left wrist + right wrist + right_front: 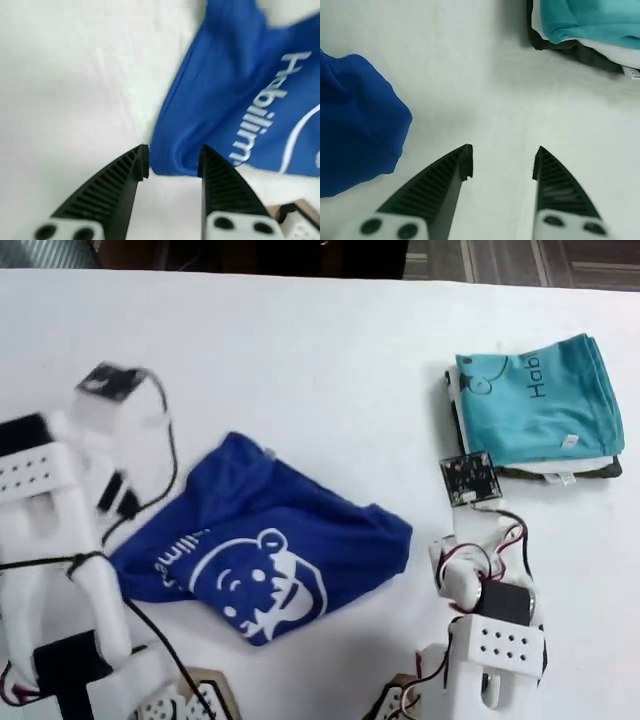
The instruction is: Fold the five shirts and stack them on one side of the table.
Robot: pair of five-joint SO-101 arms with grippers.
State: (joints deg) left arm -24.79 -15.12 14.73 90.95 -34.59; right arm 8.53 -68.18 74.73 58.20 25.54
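High view: a crumpled blue fabric shirt with a white cartoon print [270,540] is seen lying unfolded mid-way across the white bench [300,340]. A stack of folded shirts [540,400], teal on top, is set well apart towards the right side. The left gripper [172,160] is held released, jaws spread either side of the blue shirt's edge. The right gripper [502,160] is likewise released over bare bench between shirt and stack
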